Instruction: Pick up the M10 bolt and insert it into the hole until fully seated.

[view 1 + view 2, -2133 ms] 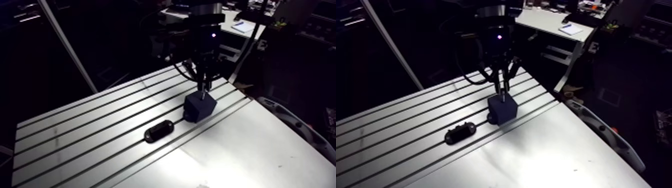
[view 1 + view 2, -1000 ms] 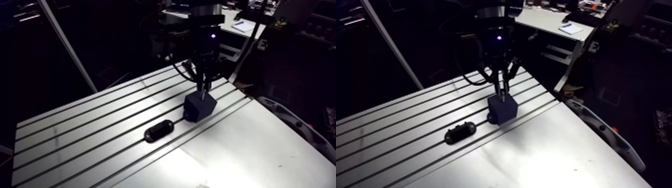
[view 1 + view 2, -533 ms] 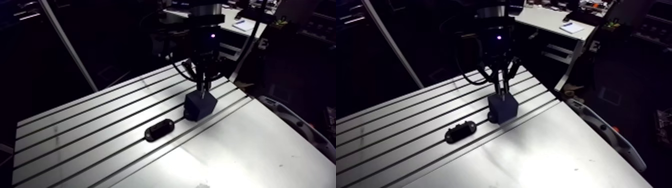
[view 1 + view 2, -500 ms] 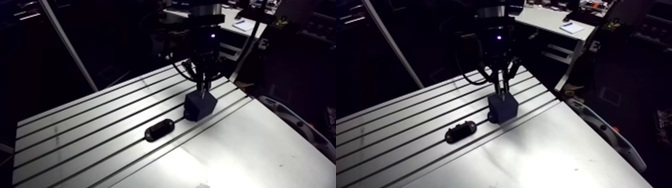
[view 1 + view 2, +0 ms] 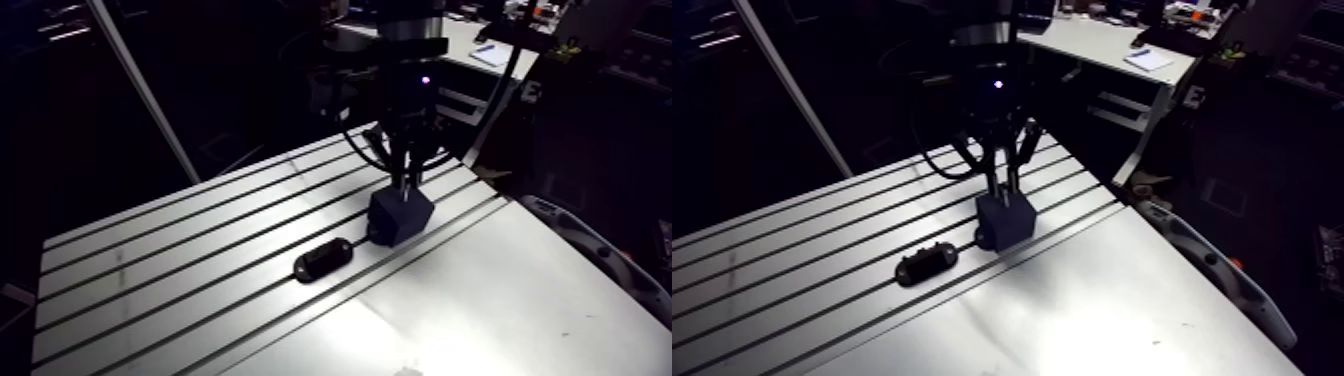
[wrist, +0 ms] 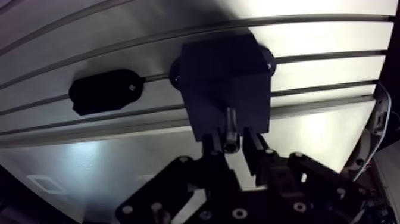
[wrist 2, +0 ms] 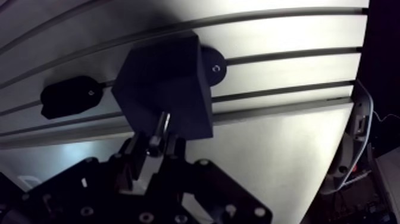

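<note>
Gripper: the gripper (image 6: pixel 231 142) hangs straight above a dark block (image 6: pixel 223 77); its two fingers (image 6: pixel 257 150) are clamped on a bolt (image 6: pixel 230 126), one on each side of the shaft; the narrow gap between them is filled by the bolt
Bolt: slim, metal, standing upright over the block; its upper part is caught between the fingers; its lower end points down at the block and, in the arm view, reaches the block's top; whether it touches the block, or how deep it sits in it, cannot be told
Block: dark and cube-like with flat faces; it stands on the table (image 6: pixel 321 36) right under the gripper, across one of the table's grooves; a round dark foot (image 7: pixel 213 65) with a small screw shows from under the block on the side away from the gripper
Oval piece: a flat black oval piece (image 6: pixel 106 91) with a small screw in it lies flat on the table beside the block, near it but not touching; the groove that meets the block also runs to this piece
Table: pale metal with long parallel grooves; the grooved part lies under and beyond the block; a smooth stretch without grooves begins just on the gripper's side of the block
Arm view: the gripper (image 5: pixel 405 180) comes down from above onto the block (image 5: pixel 400 215); a small light (image 5: pixel 425 79) glows on the wrist above the block; the oval piece (image 5: pixel 322 259) lies nearer the camera than the block
</note>
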`<state>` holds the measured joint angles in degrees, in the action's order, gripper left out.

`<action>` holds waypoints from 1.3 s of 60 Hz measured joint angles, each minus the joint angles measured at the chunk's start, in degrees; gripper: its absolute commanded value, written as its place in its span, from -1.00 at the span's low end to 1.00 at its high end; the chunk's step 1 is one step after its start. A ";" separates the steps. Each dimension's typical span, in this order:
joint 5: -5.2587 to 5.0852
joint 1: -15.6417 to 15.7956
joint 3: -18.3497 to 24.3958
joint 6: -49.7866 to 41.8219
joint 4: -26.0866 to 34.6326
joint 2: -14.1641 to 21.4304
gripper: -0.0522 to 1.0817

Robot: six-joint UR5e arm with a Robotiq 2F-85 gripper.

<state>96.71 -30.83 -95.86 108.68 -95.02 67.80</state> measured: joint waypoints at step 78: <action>-2.97 1.17 0.01 2.66 -0.82 12.77 -0.90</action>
<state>93.74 -29.66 -95.85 111.34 -95.84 80.58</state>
